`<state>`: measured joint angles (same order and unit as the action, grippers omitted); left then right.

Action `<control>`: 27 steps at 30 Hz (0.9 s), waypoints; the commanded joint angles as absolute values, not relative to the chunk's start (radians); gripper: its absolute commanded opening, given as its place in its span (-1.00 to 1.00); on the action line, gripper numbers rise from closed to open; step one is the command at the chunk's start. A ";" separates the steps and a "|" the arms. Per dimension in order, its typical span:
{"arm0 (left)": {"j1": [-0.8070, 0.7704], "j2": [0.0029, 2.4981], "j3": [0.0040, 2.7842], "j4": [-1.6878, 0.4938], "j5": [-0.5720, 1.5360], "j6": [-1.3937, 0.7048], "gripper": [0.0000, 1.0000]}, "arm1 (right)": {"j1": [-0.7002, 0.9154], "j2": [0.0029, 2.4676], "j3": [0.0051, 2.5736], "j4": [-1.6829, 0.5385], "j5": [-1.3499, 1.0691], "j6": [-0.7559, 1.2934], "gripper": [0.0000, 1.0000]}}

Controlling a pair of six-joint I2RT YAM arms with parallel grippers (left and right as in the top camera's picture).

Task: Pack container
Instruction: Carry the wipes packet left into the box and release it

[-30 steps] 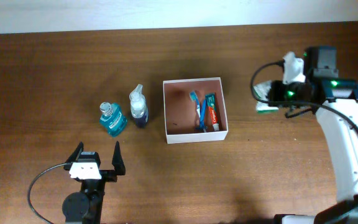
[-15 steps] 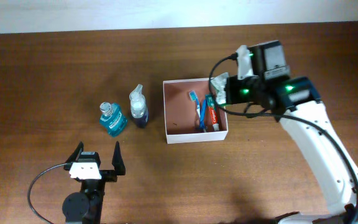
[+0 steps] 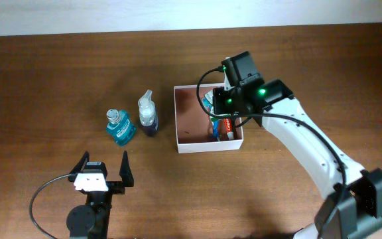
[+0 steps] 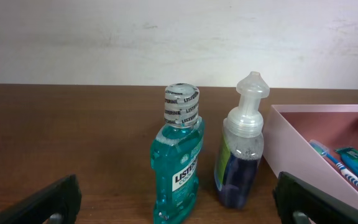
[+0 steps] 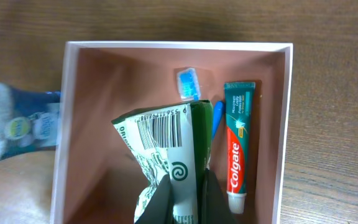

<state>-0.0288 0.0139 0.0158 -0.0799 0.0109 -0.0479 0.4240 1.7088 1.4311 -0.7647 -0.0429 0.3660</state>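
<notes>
The right gripper [image 5: 185,200], clamped on a green packet [image 5: 166,143], hangs over the mid-table container [image 5: 166,45]: best lower it left of the 3 items inside (toothbrush [image 5: 188,84], blue item, toothpaste [image 5: 235,155]) before releasing, left gripper [image 3: 103,166] idling wide open.

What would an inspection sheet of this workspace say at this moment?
Surface: brown wooden table.
Job's things: container holds toothbrush, blue item and toothpaste; mouthwash bottle and pump bottle stand upright outside, on its left.
Clutter: nothing seen.
End effectors: left end effector open, empty; right end effector shut on a green packet above the container.
Cables: black cable loops beside the left arm; second cable along the right arm.
Surroundings: white wall behind.
</notes>
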 commanded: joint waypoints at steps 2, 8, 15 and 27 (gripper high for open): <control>-0.033 0.007 0.009 -0.080 0.018 -0.036 0.99 | 0.433 1.766 1.453 -0.751 0.015 0.409 -0.92; -0.033 0.007 0.009 -0.080 0.018 -0.036 0.99 | 0.433 1.854 1.453 -0.751 0.035 0.409 -0.92; -0.033 0.007 0.009 -0.080 0.018 -0.036 0.99 | 0.433 1.919 1.453 -0.751 0.044 0.405 -0.92; -0.033 0.007 0.009 -0.080 0.018 -0.036 0.99 | 0.433 1.917 1.458 -0.748 0.064 0.355 -0.35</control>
